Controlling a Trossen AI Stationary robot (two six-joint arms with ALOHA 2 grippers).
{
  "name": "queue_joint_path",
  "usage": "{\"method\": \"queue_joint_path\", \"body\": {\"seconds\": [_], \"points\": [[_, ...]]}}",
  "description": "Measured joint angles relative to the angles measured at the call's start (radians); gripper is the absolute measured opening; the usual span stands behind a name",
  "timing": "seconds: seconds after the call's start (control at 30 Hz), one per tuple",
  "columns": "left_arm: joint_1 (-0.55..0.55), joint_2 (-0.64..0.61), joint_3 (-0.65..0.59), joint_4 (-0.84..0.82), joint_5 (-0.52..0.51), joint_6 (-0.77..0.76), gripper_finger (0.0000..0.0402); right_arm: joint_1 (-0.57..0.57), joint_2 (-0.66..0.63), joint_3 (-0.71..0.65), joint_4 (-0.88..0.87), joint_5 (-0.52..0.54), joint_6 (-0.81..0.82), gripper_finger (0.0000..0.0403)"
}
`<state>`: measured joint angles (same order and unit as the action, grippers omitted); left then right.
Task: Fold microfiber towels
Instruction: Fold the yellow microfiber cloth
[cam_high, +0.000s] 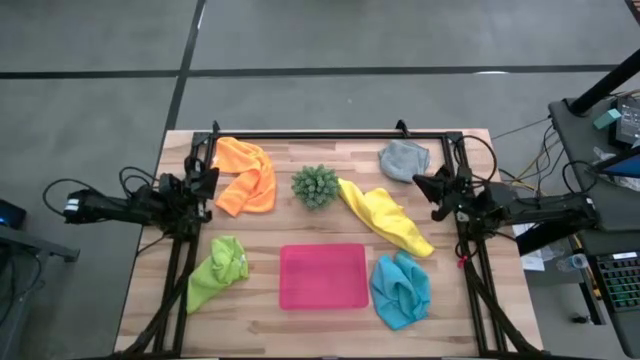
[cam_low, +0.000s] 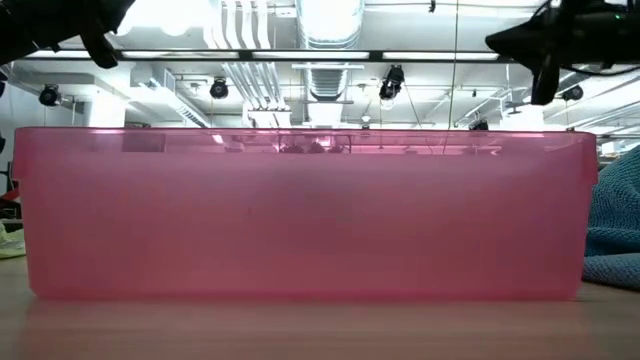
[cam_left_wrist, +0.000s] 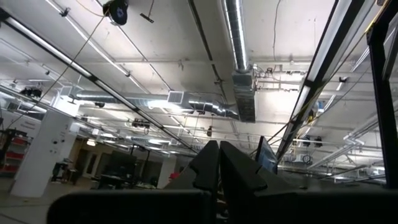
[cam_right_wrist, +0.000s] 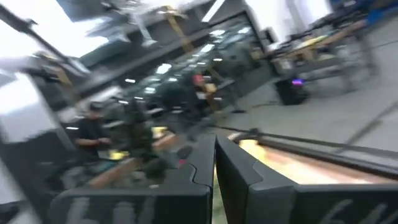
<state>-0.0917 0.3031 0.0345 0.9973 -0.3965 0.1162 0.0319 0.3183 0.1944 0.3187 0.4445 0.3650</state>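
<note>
Five crumpled towels lie on the wooden table: orange (cam_high: 245, 176) at the far left, grey (cam_high: 403, 160) at the far right, yellow (cam_high: 386, 218) right of centre, lime green (cam_high: 217, 270) at the near left, and light blue (cam_high: 401, 290) at the near right. The light blue one also shows in the low view (cam_low: 614, 240). My left gripper (cam_high: 208, 180) is raised at the table's left side beside the orange towel, shut and empty (cam_left_wrist: 219, 158). My right gripper (cam_high: 428, 186) is raised at the right side between the grey and yellow towels, shut and empty (cam_right_wrist: 215, 163).
A pink tray (cam_high: 323, 276) lies at the near centre and fills the low view (cam_low: 300, 215). A small spiky green plant (cam_high: 316, 186) stands at the far centre. A black frame (cam_high: 330, 134) runs along the table's far edge and down both sides.
</note>
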Motion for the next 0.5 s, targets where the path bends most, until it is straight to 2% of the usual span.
{"method": "queue_joint_path", "body": {"seconds": [0.33, 0.5], "points": [[0.0, 0.0, 0.0, 0.016, -0.002, 0.005, 0.0001, 0.0, 0.209, 0.255, -0.312, 0.187, -0.077, 0.0009], [0.0, 0.0, 0.0, 0.021, -0.002, 0.005, 0.0001, -0.002, 0.312, 0.358, -0.43, 0.236, -0.078, 0.0009]]}}
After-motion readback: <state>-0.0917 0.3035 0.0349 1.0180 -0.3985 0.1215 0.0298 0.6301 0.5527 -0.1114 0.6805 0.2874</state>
